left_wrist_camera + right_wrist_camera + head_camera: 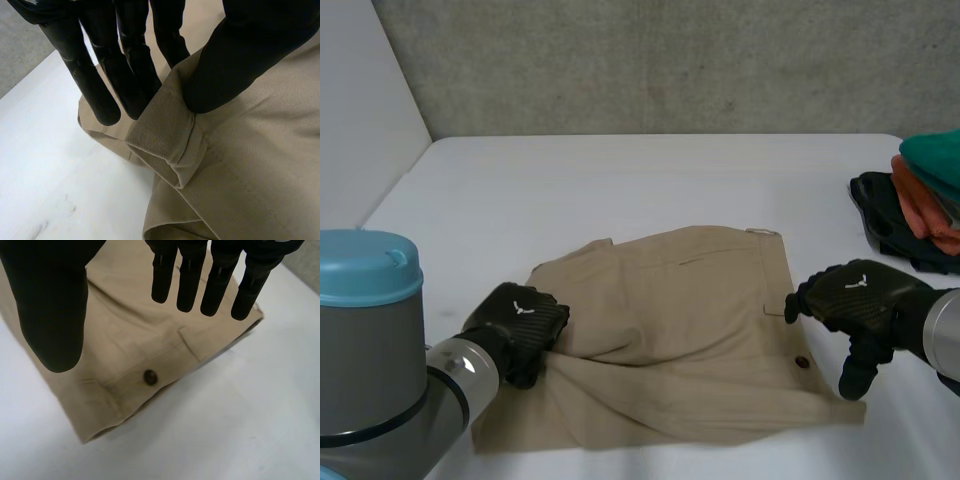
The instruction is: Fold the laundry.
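Note:
Tan trousers (680,330) lie folded on the white table (620,180). My left hand (517,325) is at their left edge. In the left wrist view its fingers (125,75) and thumb (250,50) pinch a folded hem (170,140) of the tan cloth. My right hand (855,295) hovers over the waistband end on the right, beside a dark button (802,362). In the right wrist view its fingers (200,280) are straight and its thumb (50,305) spread wide, with the button (150,376) and a pocket flap below. It holds nothing.
A pile of folded clothes (920,200), green over orange over black, sits at the table's right edge, close behind my right hand. Bare table spreads beyond the trousers up to the grey wall.

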